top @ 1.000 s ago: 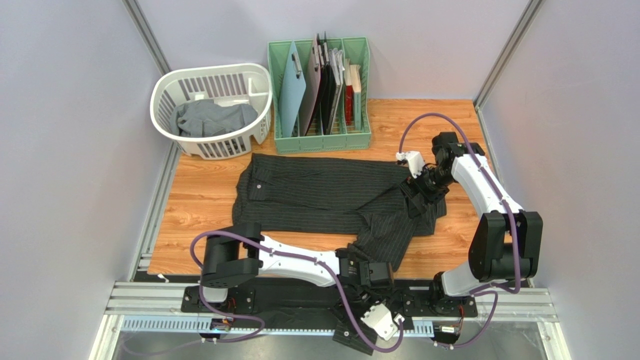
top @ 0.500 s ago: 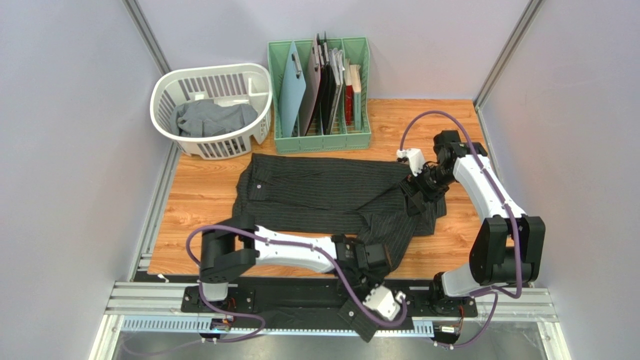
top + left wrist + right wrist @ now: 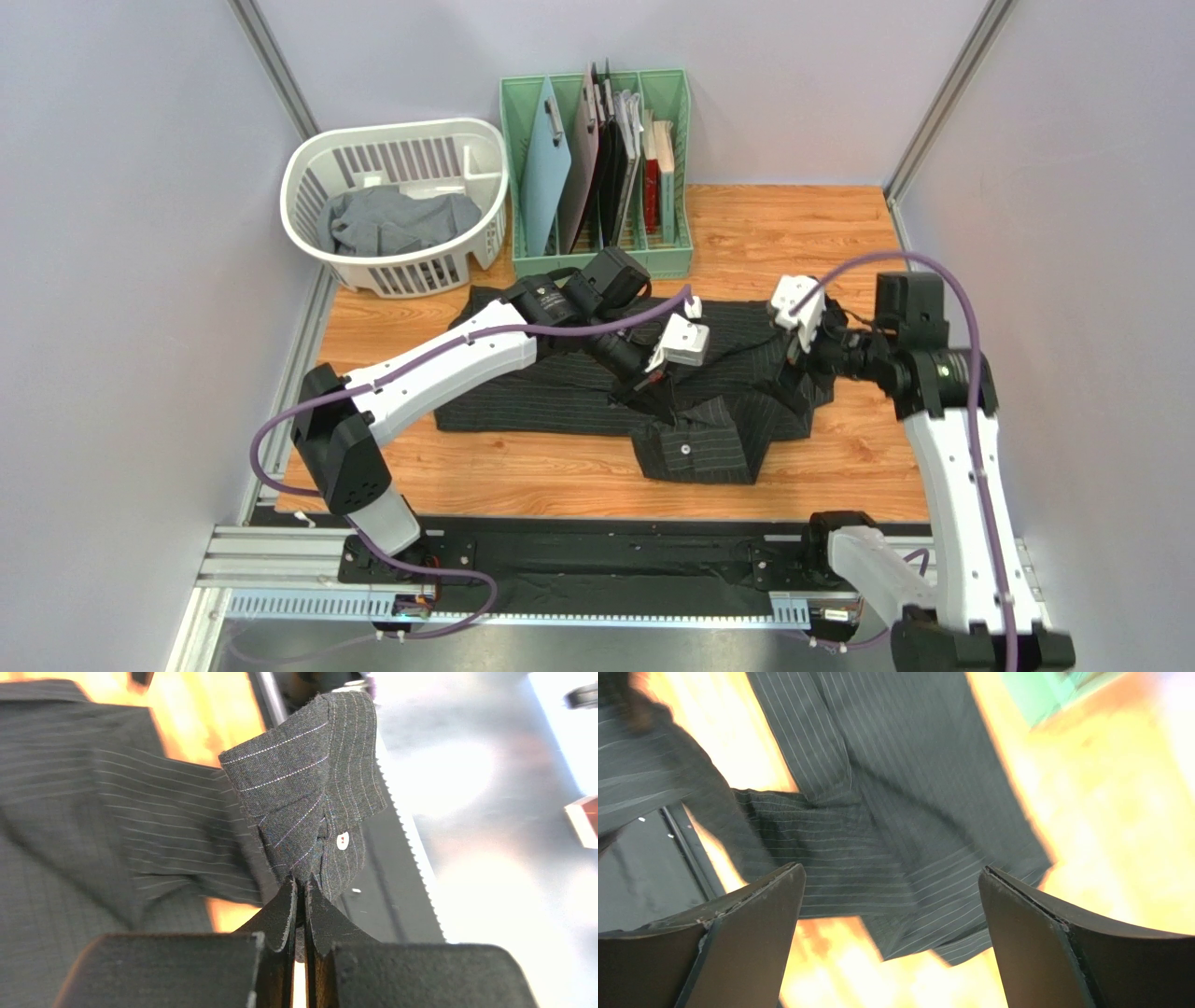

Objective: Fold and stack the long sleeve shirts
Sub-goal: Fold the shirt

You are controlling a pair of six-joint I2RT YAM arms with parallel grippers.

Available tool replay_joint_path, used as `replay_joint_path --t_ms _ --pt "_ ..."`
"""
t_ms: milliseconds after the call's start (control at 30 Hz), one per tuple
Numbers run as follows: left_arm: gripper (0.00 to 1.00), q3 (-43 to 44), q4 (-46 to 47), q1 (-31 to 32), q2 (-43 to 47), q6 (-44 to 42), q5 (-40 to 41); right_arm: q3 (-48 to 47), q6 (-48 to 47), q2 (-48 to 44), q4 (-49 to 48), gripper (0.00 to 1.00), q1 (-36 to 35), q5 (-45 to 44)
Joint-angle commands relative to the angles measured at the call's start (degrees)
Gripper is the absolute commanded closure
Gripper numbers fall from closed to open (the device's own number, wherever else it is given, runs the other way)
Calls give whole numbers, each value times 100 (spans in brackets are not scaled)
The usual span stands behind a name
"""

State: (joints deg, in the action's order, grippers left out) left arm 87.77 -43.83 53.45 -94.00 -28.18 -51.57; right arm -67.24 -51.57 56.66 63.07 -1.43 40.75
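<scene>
A black pinstriped long sleeve shirt [image 3: 561, 378] lies spread across the wooden table, collar end to the right. My left gripper [image 3: 657, 396] hangs over the middle of it, shut on the sleeve's cuff [image 3: 309, 784]. The cuff, with a white button, stands up from the closed fingertips of the left gripper [image 3: 300, 882]. That sleeve is doubled back near the front [image 3: 694, 451]. My right gripper [image 3: 818, 357] hovers open above the shirt's right edge. Between the right gripper's [image 3: 891, 870] spread fingers cloth [image 3: 899, 777] and wooden table show far below. A grey shirt [image 3: 386, 220] lies bunched in the basket.
A white laundry basket [image 3: 316, 161] stands at the back left. Beside it is a green rack [image 3: 596, 259] of boards and folders, close behind the shirt. Grey walls close in on both sides. The black metal rail [image 3: 589, 560] runs along the near edge.
The left gripper shut on the cuff at the table's front edge, then swung it up and back over the shirt. The right gripper lifted off the shirt's right side and opened wider.
</scene>
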Motion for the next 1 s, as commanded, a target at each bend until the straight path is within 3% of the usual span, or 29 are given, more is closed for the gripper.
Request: replay_joint_path --t_ms 0,167,300,600,967 --pt "100 -58 -424 -89 -5 -90 -1083 89 -1275 -446 455 0 -15 766" --pt "100 -216 -82 -265 -22 120 -1477 166 -1925 -918 1410 2 -24 1057" --pt "100 -120 -99 -265 -171 94 -1839 835 -1804 -1665 499 0 -129 1013" --pt "99 223 -565 -335 -865 -30 -2137 555 -1821 -1641 628 5 -560 1444" --pt "99 794 -1065 -458 -1481 -20 -3078 932 -1997 -1790 224 19 -2123 444"
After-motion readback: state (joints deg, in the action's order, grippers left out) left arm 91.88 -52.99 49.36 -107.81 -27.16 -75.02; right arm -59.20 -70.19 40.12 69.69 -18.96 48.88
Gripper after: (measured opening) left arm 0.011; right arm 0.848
